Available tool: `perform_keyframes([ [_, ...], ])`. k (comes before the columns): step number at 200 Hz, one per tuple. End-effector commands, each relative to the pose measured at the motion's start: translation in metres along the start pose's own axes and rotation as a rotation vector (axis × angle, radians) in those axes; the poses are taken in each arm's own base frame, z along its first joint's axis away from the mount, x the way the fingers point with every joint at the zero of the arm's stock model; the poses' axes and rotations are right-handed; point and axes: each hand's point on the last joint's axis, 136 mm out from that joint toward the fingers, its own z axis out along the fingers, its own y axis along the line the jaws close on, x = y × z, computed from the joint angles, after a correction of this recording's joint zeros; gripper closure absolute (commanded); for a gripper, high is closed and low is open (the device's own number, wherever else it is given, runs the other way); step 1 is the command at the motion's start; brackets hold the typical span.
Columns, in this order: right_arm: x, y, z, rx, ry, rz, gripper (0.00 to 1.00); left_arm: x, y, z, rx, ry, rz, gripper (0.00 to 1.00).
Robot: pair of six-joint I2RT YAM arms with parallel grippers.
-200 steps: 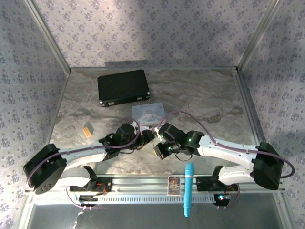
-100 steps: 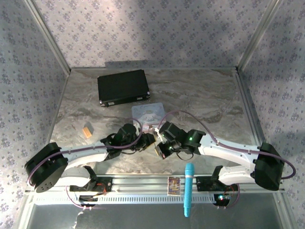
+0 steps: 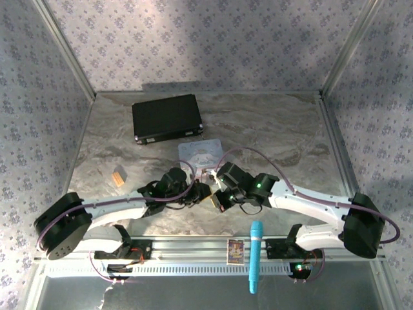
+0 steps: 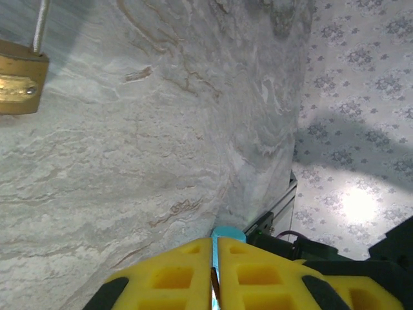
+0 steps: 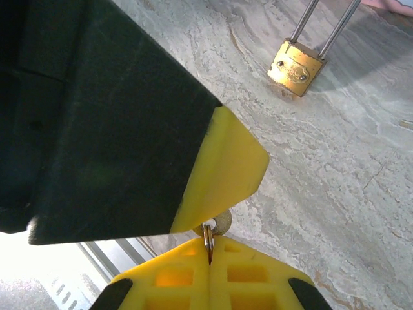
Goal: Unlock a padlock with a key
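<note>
An overhead camera looks down from behind both arms across the desk [image 3: 271,129]; both wrist cameras sit close above it, sharing the padlock [image 4: 19,84].

No text, brand, number or sign can be read anywhere. The padlock [image 4: 19,84] has a faint stamped mark on its brass face in the left wrist view, but it is too blurred to make out. From the right wrist, the face of the padlock [image 5: 295,67] shows two small rivets and no legible lettering. The small card [image 3: 236,251] on the front rail [image 3: 193,246] bears a coloured print that is too small to read. The pale tin [image 3: 200,155] has a faint pattern on its lid, and that is also illegible.
</note>
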Motion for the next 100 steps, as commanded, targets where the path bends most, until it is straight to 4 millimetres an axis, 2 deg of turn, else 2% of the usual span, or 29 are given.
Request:
perform_keyframes([
  [1,-0.013,-0.002,-0.003,0.017,-0.040,-0.015,1.00,0.002,-0.011,0.002,0.018,0.012,0.025,0.96],
  [27,-0.015,-0.003,-0.002,0.010,-0.059,-0.002,0.99,-0.001,-0.017,-0.001,0.048,-0.010,0.032,1.00],
  [34,-0.016,-0.004,-0.003,0.006,-0.064,0.009,0.89,-0.003,-0.019,-0.002,0.052,-0.018,0.039,1.00],
  [48,-0.020,-0.005,-0.004,-0.015,-0.084,0.038,0.54,-0.007,-0.022,-0.007,0.066,-0.048,0.064,1.00],
  [54,-0.023,-0.004,-0.006,-0.034,-0.105,0.054,0.43,-0.010,-0.022,-0.010,0.067,-0.075,0.073,1.00],
  [63,-0.028,-0.004,-0.009,-0.064,-0.136,0.082,0.34,-0.017,-0.024,-0.016,0.080,-0.120,0.088,1.00],
  [68,-0.031,-0.003,-0.012,-0.091,-0.156,0.101,0.23,-0.021,-0.026,-0.020,0.092,-0.144,0.096,1.00],
  [73,-0.035,-0.001,-0.014,-0.122,-0.179,0.120,0.21,-0.024,-0.027,-0.023,0.103,-0.167,0.101,1.00],
  [77,-0.039,0.000,-0.017,-0.146,-0.199,0.137,0.13,-0.027,-0.030,-0.027,0.119,-0.186,0.103,1.00],
  [85,-0.049,0.002,-0.024,-0.207,-0.251,0.170,0.06,-0.033,-0.034,-0.033,0.152,-0.219,0.107,1.00],
  [100,-0.070,0.012,-0.040,-0.353,-0.354,0.226,0.06,-0.042,-0.044,-0.046,0.226,-0.274,0.114,1.00],
])
